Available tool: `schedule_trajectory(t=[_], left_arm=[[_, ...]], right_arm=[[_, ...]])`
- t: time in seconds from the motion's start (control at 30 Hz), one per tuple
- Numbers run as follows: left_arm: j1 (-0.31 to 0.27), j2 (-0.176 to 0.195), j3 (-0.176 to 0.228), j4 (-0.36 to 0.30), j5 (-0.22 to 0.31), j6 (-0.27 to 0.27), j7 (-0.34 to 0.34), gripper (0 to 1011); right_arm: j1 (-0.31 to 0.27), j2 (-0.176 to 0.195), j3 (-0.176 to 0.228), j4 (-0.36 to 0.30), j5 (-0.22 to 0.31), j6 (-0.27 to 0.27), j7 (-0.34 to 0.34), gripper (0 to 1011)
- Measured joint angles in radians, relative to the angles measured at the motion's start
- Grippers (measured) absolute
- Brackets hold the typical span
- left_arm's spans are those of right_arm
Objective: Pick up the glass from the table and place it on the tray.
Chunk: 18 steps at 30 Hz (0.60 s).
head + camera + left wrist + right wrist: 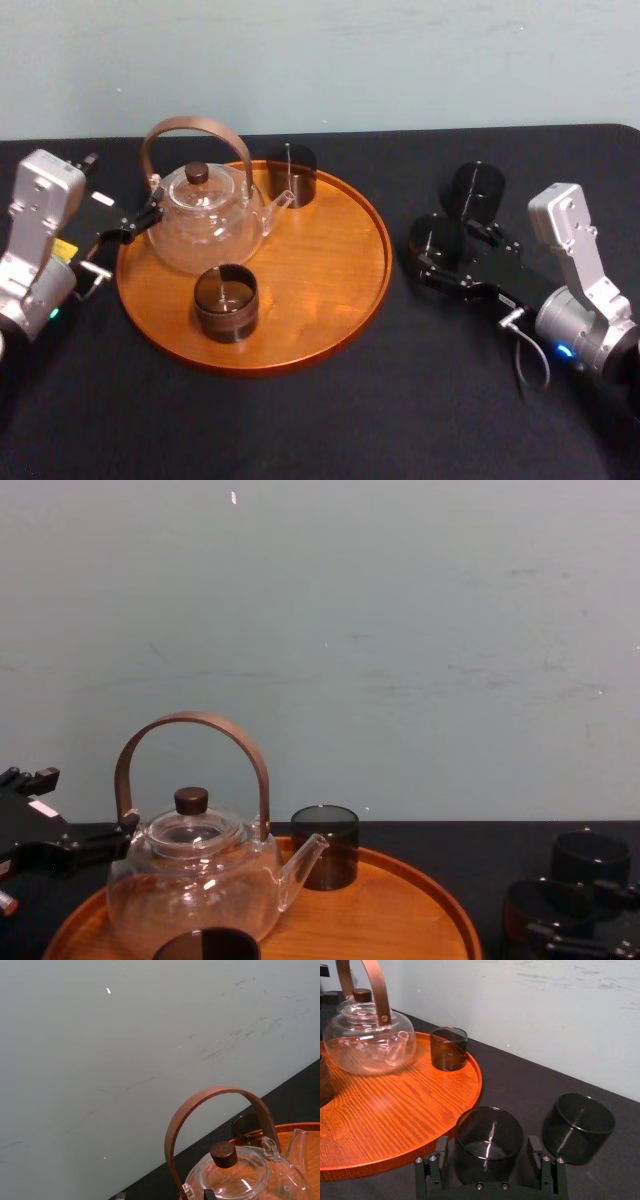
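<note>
**A:** What edges bound the place?

**B:** The tray [385, 262] lies on the black worktop [330, 430] with a low raised rim all round. Behind the tray the worktop ends against a pale wall [400, 60]. In front of the tray and to its right there is bare worktop.

**A:** Is there room on the tray itself?

**B:** The teapot [210, 215] takes the tray's left half, with its handle upright. The back glass [291, 175] stands at the tray's far rim, just beside the spout. The front glass [226, 302] stands toward the tray's near rim. The tray's right half is bare wood.

**A:** Where is the glass to be lifted?

**B:** The glass [490, 1125] stands upright on the worktop just right of the tray, with a thin strip of worktop between it and the rim. A second glass [578, 1127] stands near it, farther from the tray and toward the wall. The two do not touch.

**A:** And the fingers?

**B:** The right gripper [487, 1145] sits low on the worktop at the tray's right. Its fingers [441, 1152] are spread wide, one on either side of the glass. A narrow gap shows at each side, so they are not pressing on it.

**A:** The other arm?

**B:** The left gripper [140, 222] is at the tray's left rim, close by the foot of the teapot's handle.
</note>
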Motion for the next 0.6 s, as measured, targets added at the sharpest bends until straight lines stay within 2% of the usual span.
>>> schedule_trajectory(t=[0.3,0.6], left_arm=[[0.000,0.000,0.000,0.000,0.000,0.000,0.000,1009],[0.000,0.000,0.000,0.000,0.000,0.000,0.000,1010]], right_arm=[[0.031,-0.031,0.000,0.043,-0.010,-0.006,0.041,1002],[0.055,-0.054,0.000,0.082,-0.027,-0.014,0.049,1002]])
